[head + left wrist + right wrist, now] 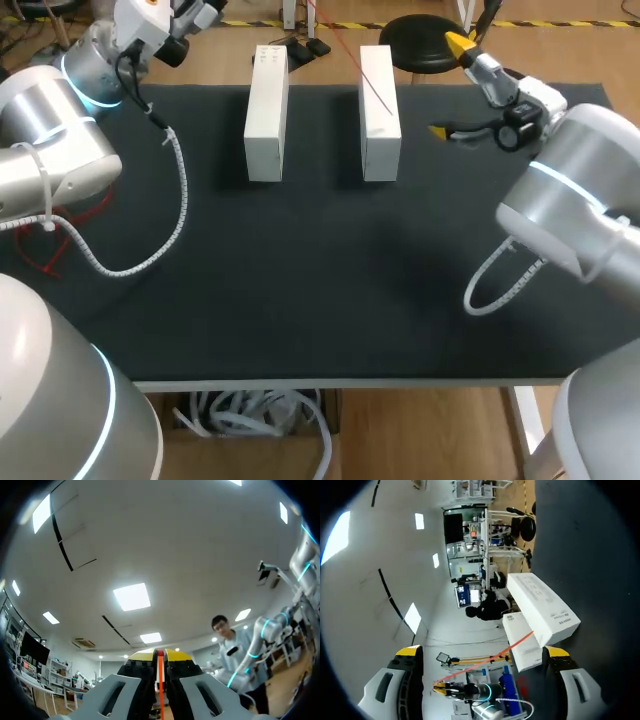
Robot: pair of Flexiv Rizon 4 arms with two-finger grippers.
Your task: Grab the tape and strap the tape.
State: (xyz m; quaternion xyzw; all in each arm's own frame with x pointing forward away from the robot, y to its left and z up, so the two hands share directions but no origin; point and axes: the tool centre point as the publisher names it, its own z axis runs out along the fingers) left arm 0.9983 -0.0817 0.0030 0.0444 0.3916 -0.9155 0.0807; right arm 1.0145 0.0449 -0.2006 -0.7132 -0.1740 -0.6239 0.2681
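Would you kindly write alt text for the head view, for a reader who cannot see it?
A red tape crosses the right white box, which stands beside a left white box on a black table. The right tool is open nearby.

In the head view the tape ran off the frame's top edge, its upper end out of sight. The left claw was cut off there too, at the upper left, fingertips unseen. In the right wrist view the 2 white boxes overlapped, hiding part of 1, and the tape's far end was too small to tell.
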